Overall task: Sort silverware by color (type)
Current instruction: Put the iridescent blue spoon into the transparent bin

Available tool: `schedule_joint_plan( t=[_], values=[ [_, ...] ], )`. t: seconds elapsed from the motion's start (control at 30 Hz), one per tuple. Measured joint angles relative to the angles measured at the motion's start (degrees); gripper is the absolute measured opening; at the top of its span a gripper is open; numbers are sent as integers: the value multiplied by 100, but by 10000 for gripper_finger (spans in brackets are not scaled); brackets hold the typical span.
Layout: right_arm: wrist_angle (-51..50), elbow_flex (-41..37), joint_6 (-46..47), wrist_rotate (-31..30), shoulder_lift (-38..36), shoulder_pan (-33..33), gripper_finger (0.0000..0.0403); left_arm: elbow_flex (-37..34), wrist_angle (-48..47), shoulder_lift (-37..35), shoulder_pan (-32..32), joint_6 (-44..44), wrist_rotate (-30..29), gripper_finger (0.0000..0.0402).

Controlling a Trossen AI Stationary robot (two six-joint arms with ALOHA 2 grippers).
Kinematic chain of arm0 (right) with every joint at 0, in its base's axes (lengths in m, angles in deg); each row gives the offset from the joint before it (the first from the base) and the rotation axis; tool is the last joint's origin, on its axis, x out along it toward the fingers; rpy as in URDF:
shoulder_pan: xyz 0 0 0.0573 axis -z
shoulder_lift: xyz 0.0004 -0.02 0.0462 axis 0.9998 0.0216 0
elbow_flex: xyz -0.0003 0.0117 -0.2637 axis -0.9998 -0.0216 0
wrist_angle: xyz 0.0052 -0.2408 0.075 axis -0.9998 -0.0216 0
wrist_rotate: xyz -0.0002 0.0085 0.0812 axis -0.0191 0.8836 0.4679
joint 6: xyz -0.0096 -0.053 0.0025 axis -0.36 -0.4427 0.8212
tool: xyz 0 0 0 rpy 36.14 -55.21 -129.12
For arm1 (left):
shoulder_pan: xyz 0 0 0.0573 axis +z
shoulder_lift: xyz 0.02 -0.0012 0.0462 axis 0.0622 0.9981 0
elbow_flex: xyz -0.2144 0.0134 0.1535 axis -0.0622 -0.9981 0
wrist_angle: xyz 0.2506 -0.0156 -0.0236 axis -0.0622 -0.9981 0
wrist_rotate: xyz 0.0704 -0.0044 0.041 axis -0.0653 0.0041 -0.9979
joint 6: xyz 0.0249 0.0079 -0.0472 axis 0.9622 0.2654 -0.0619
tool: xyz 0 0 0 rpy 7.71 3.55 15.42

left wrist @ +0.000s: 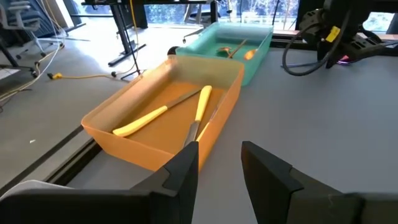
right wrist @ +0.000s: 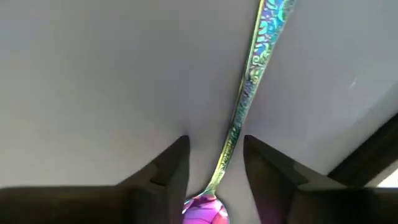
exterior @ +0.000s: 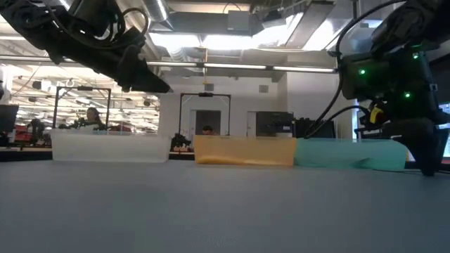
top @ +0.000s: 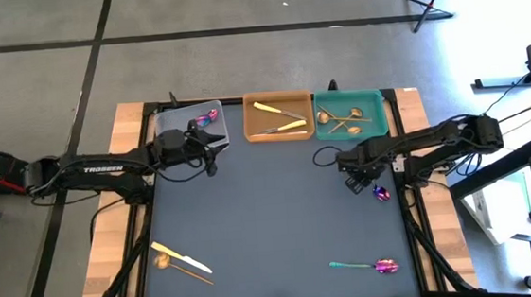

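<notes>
iridescent purple-teal spoon (right wrist: 249, 93) lies on the grey mat right under my right gripper (right wrist: 214, 165), its slim handle running between the parted fingers (right wrist: 171, 168), no contact i can see. my left gripper (left wrist: 217, 168) hovers by the orange tray (left wrist: 109, 134), fingers apart and empty, pale gold knives (left wrist: 140, 119) inside it. another purple piece (top: 374, 266) and a gold knife (top: 181, 258) lie near the front edge.

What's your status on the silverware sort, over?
Right gripper open, straddling the iridescent spoon's handle on the mat. Left gripper open, empty, beside the orange tray. Nothing blocking.
</notes>
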Motion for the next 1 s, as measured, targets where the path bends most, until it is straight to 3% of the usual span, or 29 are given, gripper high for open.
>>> schedule_joint_plan(
  t=[0.27, 0.4, 0.6, 0.77, 1.0],
  values=[
    [200, -9, -930, 116, 6, 36, 17, 0, -49, 0, -150, -146, 0, 117],
    [181, 112, -1575, 104, 29, 36, 17, 0, -48, 0, -353, -146, 0, 117],
    [718, 751, -2276, -504, 23, -388, 5, 0, 97, 57, -671, -146, 0, 117],
    [2232, 1125, -3347, -909, 19, -691, 9, 2, 330, 284, -947, -146, 0, 117],
    [5177, 1147, -4805, -877, 19, -707, 5, 0, 1280, 1011, -1230, -144, 0, 117]
  ],
)
